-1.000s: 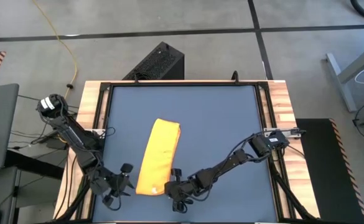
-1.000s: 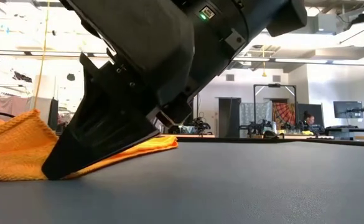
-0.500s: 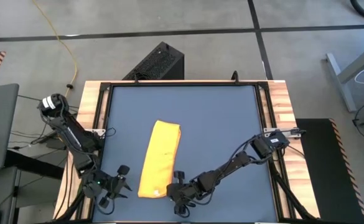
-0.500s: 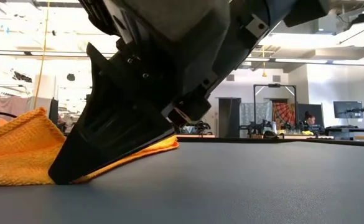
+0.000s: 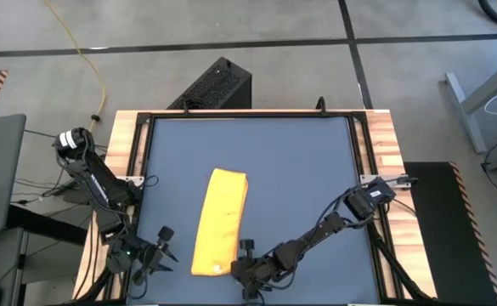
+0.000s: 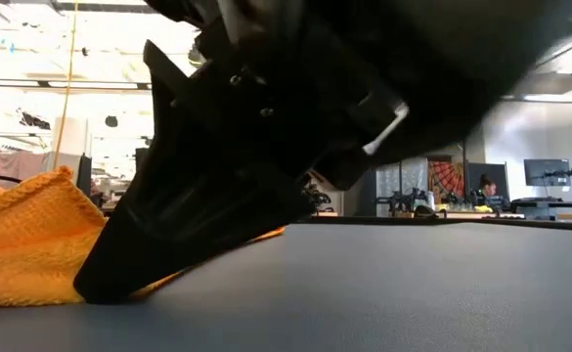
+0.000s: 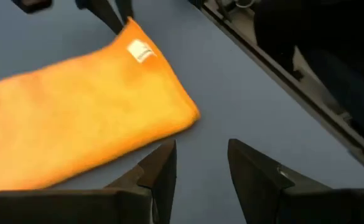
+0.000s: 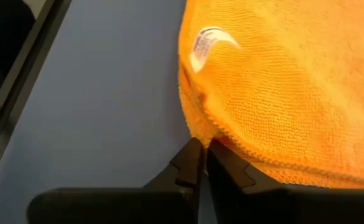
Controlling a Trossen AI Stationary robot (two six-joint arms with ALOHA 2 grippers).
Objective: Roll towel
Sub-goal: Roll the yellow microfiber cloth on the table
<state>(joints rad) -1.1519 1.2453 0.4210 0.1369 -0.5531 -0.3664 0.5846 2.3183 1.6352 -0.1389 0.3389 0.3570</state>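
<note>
The yellow-orange towel lies on the blue-grey tabletop as a long folded strip running from far to near. It has a white label near its near right corner. My right gripper is at that corner, low on the table, with its fingers shut on the towel's edge. My left gripper is open and empty, a little to the left of the towel's near end. In the low view the right gripper fills most of the picture, with the towel behind it. My right gripper pinches the edge of the towel's near right corner between its two fingertips. It comes in low, slanting from the table's near right side. The folded layers there lie stacked, and how many are caught I cannot tell. The towel lies on the table.
The table's black frame and wooden side rails ring the blue-grey top. The near edge is close to both grippers. Bare tabletop lies far of and to the right of the towel. A dark box sits on the floor beyond the far edge.
My right gripper has gone toward the table's near edge and a little right, staying low at the towel's corner. The towel has slid a little toward the near edge with it. My left gripper has drawn away from the towel, toward the table's left edge.
</note>
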